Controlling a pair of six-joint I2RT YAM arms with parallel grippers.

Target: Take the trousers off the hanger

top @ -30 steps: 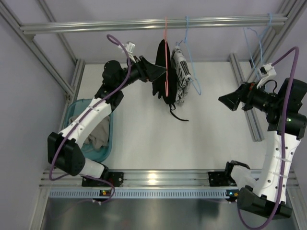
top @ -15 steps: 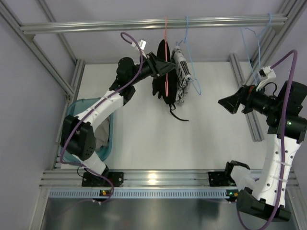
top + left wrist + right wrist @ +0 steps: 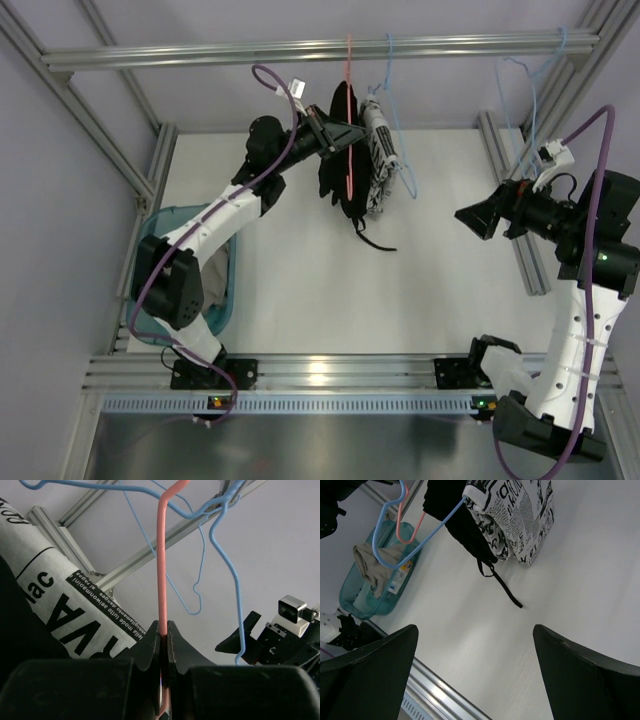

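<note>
Hanger (image 3: 349,75), thin pink-red wire, hooked over the top rail (image 3: 200,52) at about 12 o'clock in the overhead view and hanging straight down. Trousers (image 3: 335,175), plain black, draped on it just below the rail, above the far part of the table (image 3: 300,300), with one thin drawstring (image 3: 375,243) trailing out at 5 o'clock of the bundle. Left gripper (image 3: 350,133) reaching in from 9 o'clock, fingers (image 3: 150,640) pinched together on the pink wire; from the left wrist, wire seen running straight up out of the closed fingers, black cloth at the 9 o'clock edge of that view. Black-and-white printed garment (image 3: 378,160) just beside the trousers at 3 o'clock, hung on a light blue hanger (image 3: 391,60). Second blue hanger (image 3: 562,38), bare, on the same rail near 1 o'clock. Right gripper (image 3: 478,215) well apart at 3 o'clock of the table, pointed toward the hanging clothes, jaws spread wide with nothing between them. Teal basket (image 3: 160,215) at 9 o'clock, grey-beige cloth (image 3: 367,570) lying inside.
</note>
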